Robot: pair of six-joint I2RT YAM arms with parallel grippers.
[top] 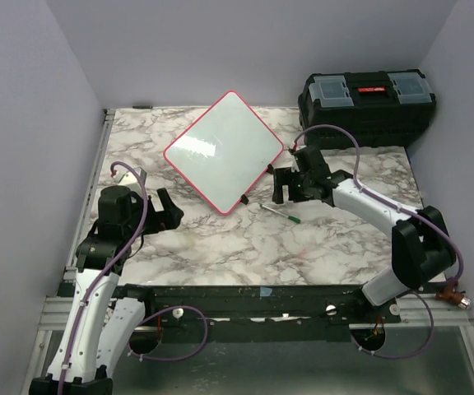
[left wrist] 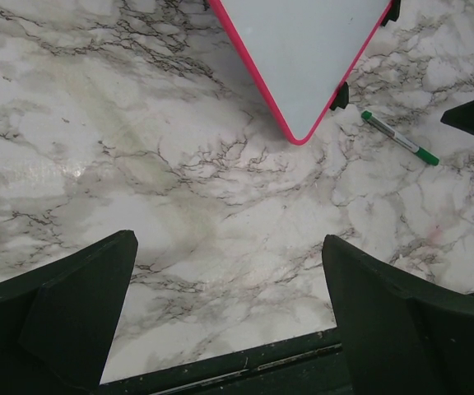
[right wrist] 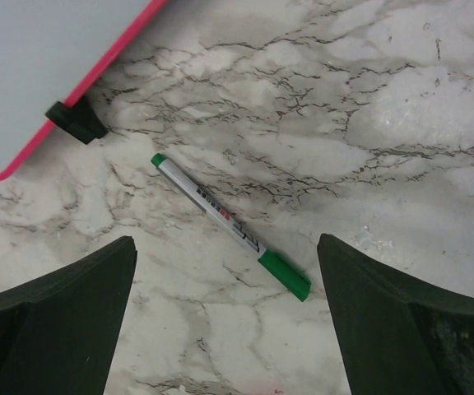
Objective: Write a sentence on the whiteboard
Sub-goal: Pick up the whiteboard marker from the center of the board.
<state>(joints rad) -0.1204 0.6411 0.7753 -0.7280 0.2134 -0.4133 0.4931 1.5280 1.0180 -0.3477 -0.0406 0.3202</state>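
glossy blank whiteboard (top: 225, 151), thin pink-red frame.

Beneath me lies a grey-veined white marble tabletop (top: 220, 243); plain lilac walls (top: 220, 49) rise ahead and to both sides.

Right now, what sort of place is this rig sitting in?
Most likely a lab test cell, not a home or office: a marble-patterned table boxed in by plain lilac walls, a black toolbox at the far right corner, and a blank whiteboard with a green marker laid out.
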